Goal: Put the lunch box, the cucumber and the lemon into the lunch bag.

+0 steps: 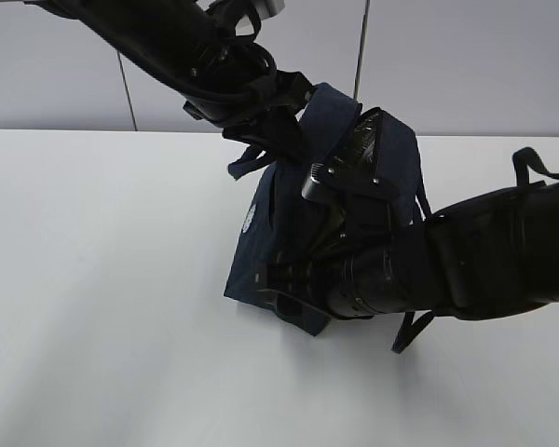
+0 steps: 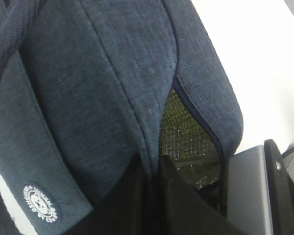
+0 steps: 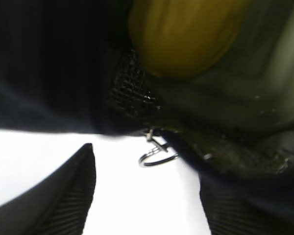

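Note:
The navy lunch bag (image 1: 289,186) lies tipped on the white table, its mouth towards the right arm. My left gripper (image 2: 153,165) is shut on a fold of the bag's top fabric and holds it up; the exterior view shows that gripper (image 1: 284,98) at the bag's upper edge. My right gripper (image 3: 144,178) stands open at the bag's mouth with nothing between its fingers (image 3: 68,196), just below the silver ring pull (image 3: 152,164). Inside the bag rests the yellow lemon (image 3: 186,34) against the pale green lunch box (image 3: 267,63). The cucumber is out of view.
The bag's white logo (image 2: 39,203) faces left. Dark mesh lining (image 2: 186,129) shows inside the opening. The right arm (image 1: 484,251) lies low across the table's right side. A grey panelled wall (image 1: 56,65) stands behind the table.

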`<move>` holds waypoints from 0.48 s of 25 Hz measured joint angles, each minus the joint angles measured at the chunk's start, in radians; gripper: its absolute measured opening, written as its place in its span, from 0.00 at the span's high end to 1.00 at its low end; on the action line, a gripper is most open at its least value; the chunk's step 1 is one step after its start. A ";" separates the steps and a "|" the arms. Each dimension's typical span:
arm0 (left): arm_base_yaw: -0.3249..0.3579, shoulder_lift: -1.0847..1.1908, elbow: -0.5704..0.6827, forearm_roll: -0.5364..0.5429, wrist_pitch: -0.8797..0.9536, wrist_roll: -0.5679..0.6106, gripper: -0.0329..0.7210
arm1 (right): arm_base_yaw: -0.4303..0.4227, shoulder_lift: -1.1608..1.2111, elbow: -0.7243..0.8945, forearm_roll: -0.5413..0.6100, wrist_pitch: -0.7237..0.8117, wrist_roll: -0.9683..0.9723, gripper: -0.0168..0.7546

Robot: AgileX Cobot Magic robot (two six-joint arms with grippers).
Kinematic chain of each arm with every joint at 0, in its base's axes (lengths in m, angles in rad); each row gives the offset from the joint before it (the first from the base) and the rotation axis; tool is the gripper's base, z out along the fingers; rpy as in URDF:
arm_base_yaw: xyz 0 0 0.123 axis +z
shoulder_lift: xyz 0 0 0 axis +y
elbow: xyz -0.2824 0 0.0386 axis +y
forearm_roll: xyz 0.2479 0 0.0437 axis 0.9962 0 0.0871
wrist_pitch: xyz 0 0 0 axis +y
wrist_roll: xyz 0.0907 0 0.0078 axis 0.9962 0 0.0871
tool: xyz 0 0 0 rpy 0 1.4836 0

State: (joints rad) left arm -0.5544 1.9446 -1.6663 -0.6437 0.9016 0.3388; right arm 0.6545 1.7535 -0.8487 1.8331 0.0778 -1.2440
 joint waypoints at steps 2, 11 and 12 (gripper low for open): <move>0.000 0.000 0.000 0.000 0.002 0.000 0.95 | 0.000 0.002 -0.011 0.002 -0.011 0.003 0.35; 0.000 0.000 0.000 0.000 0.006 0.000 0.95 | 0.000 0.006 -0.015 0.002 -0.028 0.007 0.53; 0.000 0.000 0.000 0.000 0.006 0.000 0.95 | 0.000 0.006 -0.015 0.002 -0.028 0.007 0.57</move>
State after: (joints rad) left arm -0.5544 1.9446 -1.6663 -0.6437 0.9071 0.3388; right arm 0.6545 1.7599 -0.8632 1.8348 0.0498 -1.2370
